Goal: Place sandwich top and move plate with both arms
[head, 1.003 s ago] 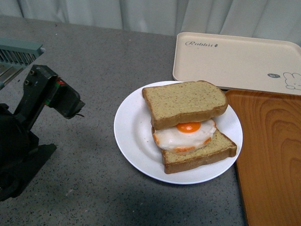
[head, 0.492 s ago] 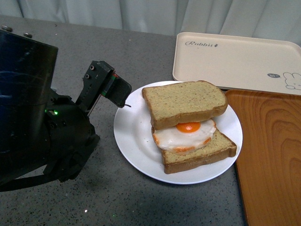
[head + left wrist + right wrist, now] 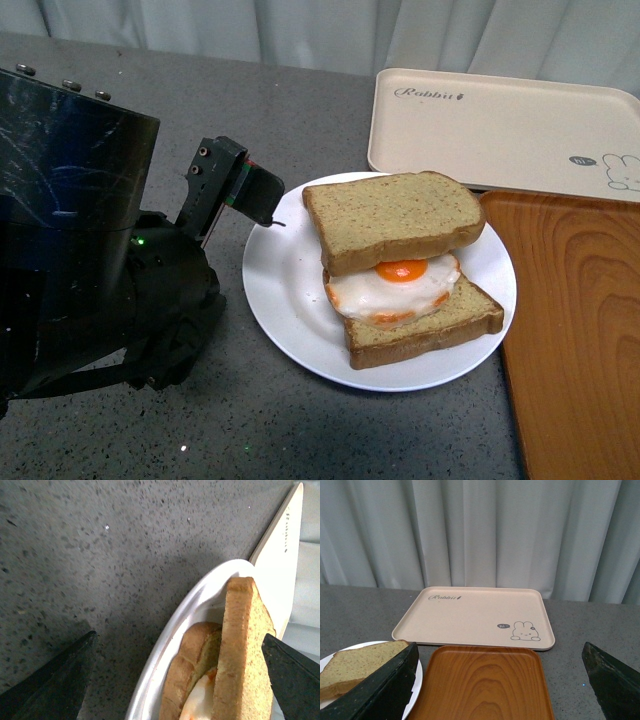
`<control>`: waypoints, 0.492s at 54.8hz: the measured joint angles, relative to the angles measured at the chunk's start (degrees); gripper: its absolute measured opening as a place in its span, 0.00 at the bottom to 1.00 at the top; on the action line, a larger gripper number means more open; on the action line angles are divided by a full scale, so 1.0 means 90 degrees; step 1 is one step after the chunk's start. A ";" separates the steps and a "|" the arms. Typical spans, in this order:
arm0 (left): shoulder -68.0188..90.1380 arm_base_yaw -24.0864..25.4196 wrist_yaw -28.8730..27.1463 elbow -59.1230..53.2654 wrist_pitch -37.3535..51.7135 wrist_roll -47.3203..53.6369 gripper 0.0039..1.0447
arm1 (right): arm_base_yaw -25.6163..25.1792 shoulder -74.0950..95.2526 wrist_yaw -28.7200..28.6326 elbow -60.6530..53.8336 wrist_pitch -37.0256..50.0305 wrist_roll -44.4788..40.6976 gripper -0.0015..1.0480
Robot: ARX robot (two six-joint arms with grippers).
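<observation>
- Sandwich top (image 3: 392, 218) — thick square slice of tan, speckled bread with a darker crust. It lies flat on the fried egg (image 3: 398, 285), shifted a little far and left of the egg-bearing lower slice (image 3: 430, 330). Its longer edge runs roughly left to right. Judged as placed.
- Plate (image 3: 275, 270) — round, glossy and white, at the centre of the grey speckled table (image 3: 200, 110), carrying the whole stack. Being round, it has no long axis, so a grip turns only on which part of the rim is met.
- Left gripper (image 3: 178, 635) — black, at the end of the bulky glossy black left arm (image 3: 80, 230). The fingers are spread apart and hold nothing. The plate lies directly to its right, with the left rim just beside the fingertips. In the left wrist view the rim and the sandwich edge sit between the two fingers. Whether the fingers are down at rim level cannot be told.
- Right gripper (image 3: 500, 645) — out of the front view. In its own wrist view the fingers are spread wide and empty. The plate shows past the left finger, so the plate lies to its left and well apart from it.
- Nearer arm: the left. By this judgement the right still has ground to cover before a two-armed lift.
- Orange wooden tray (image 3: 575, 330) — on the right, its left edge close against the plate's right rim, leaving little room there for a finger.
- Beige rectangular rabbit-print tray (image 3: 500, 120) — far right, just beyond the plate.
</observation>
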 joint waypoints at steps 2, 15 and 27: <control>0.0002 -0.0041 -0.0002 0.0015 0.0000 -0.0068 0.94 | 0.0000 0.0000 0.0000 0.0000 0.0000 0.0000 0.91; 0.0002 -0.0238 -0.0012 0.0005 -0.0022 -0.0330 0.94 | 0.0000 0.0000 0.0000 0.0000 0.0000 0.0000 0.91; 0.0002 -0.0243 -0.0100 -0.0044 -0.0151 -0.0457 0.85 | 0.0000 0.0000 0.0000 0.0000 0.0000 0.0000 0.91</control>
